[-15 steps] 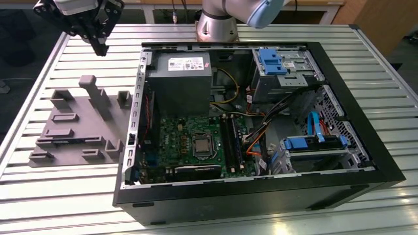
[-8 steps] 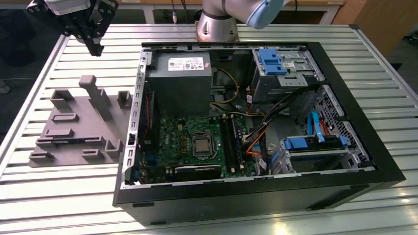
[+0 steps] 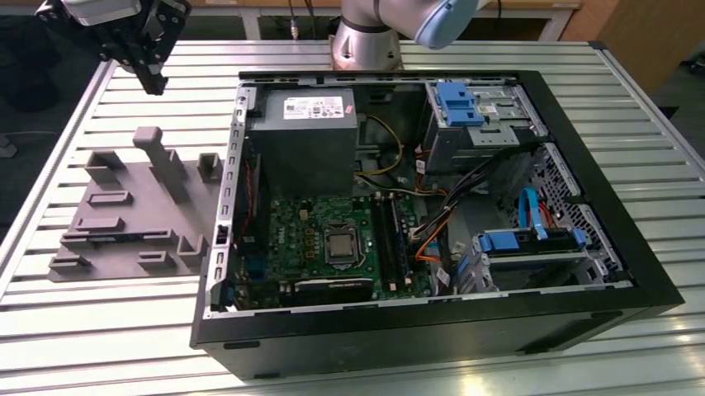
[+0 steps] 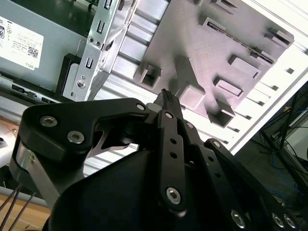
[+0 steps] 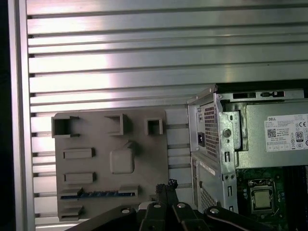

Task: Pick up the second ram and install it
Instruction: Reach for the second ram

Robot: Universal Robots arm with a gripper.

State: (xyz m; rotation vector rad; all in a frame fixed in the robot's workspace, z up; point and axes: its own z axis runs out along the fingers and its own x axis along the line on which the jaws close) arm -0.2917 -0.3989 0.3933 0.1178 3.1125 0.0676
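High above the gray fixture, your hand hangs with its fingers pinched together, gripping nothing. The second ram sits in a long slot near one edge of the fixture, well below the hand and untouched.

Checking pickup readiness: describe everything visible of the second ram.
The second ram is a thin, dark blue-green strip seated lengthwise in a slot of the gray fixture, near one end. Only its long edge shows; chips and label cannot be made out. The slot walls flank it; the gripper is apart from it.
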